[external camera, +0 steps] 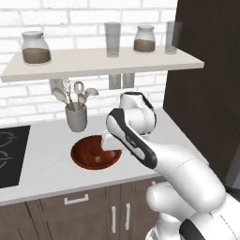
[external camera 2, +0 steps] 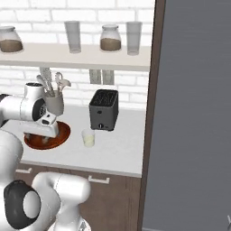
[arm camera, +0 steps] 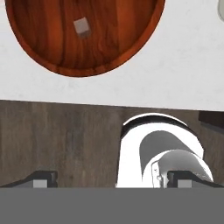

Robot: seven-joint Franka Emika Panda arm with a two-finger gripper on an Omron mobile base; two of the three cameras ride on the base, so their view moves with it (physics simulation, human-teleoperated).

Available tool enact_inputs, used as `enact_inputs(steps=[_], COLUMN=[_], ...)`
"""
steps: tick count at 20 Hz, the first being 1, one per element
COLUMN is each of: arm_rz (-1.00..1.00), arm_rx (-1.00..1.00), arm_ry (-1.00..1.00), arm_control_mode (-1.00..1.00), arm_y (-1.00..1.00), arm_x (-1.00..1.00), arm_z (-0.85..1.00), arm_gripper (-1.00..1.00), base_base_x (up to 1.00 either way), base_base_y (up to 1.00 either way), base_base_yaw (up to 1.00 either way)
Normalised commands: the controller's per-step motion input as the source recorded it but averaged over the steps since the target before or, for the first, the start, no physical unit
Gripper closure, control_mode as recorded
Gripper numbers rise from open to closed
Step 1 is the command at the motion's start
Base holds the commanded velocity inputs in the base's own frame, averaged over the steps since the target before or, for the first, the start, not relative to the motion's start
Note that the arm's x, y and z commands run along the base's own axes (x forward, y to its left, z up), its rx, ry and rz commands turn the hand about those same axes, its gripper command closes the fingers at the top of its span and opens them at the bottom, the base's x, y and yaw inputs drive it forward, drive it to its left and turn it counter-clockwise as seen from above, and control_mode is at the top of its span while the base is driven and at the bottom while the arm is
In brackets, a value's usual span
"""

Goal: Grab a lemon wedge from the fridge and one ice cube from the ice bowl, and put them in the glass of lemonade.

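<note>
The ice cube (arm camera: 82, 26) is lying in the wooden bowl (arm camera: 52, 48) on the counter (arm camera: 175, 74), not yet picked up. The gripper (arm camera: 111, 180) is hovering above the bowl's near edge with its jaws spread wide, gripping nothing. The glass of lemonade (external camera 2: 88, 137) is standing beside the toaster (external camera 2: 104, 109); the fridge (external camera 2: 198, 113) door is closed, so both pickups are judged outstanding.

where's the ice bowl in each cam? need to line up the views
Left base view: ice bowl at lower centre, on the counter, partly behind the arm.
Right base view: left middle, under the hand.
Hand view: top, left of centre, cut by the top edge.
Shared landmark: the ice cube inside it.
</note>
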Motion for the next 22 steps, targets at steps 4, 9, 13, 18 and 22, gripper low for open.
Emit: enact_inputs(steps=[4, 9, 13, 18, 22], arm_rz=[0.0, 0.0, 0.0, -0.03, -0.02], arm_rx=[-0.1, -0.12, -0.01, 0.0, 0.0], arm_ry=[0.16, 0.06, 0.0, -0.07, -0.03], arm_control_mode=[-1.0, -1.0, -1.0, -1.0, -1.0], arm_y=[0.87, 0.55, 0.06, -0.01, 0.0], arm_x=[0.68, 0.78, 0.82, 0.58, 0.6], arm_z=[0.0, -0.41, -0.46, -0.35, -0.59], arm_gripper=[-1.0, -1.0, -1.0, -1.0, -1.0], base_base_x=[0.0, 0.0, 0.0, 0.0, 0.0], base_base_y=[0.0, 0.0, 0.0, 0.0, 0.0], base_base_yaw=[0.0, 0.0, 0.0, 0.0, 0.0])
